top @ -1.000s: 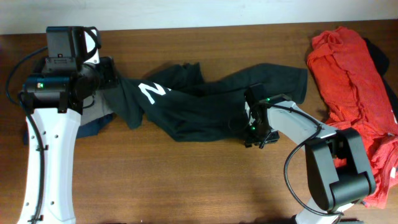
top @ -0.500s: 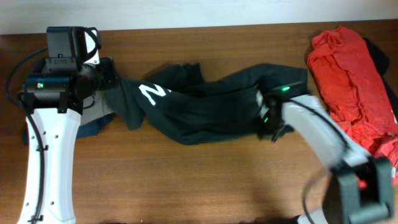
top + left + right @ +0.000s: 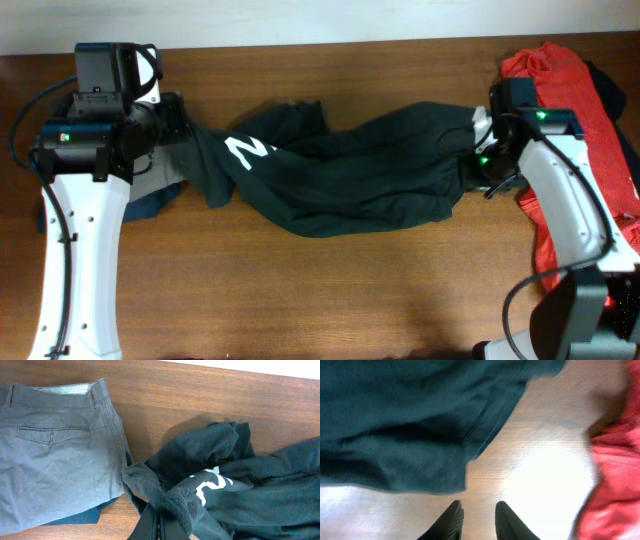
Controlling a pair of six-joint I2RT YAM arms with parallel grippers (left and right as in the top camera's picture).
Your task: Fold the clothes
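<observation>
A dark shirt (image 3: 340, 180) with a white print lies stretched across the middle of the table. My left gripper (image 3: 186, 132) is shut on a bunched corner of it at the left; in the left wrist view the cloth (image 3: 165, 492) is pinched just above the closed fingers (image 3: 159, 527). My right gripper (image 3: 478, 168) is at the shirt's right edge. In the right wrist view its fingers (image 3: 452, 517) stand apart over bare wood, with nothing between them and the shirt's hem (image 3: 410, 425) just ahead.
A pile of red clothes (image 3: 570, 110) lies at the right edge and also shows in the right wrist view (image 3: 615, 465). Folded grey trousers (image 3: 55, 455) lie at the left, under my left arm (image 3: 150, 185).
My right arm has swung from the table's middle to the right, towards the red pile. The shirt's right side lies about where it did. The left arm has not moved.
</observation>
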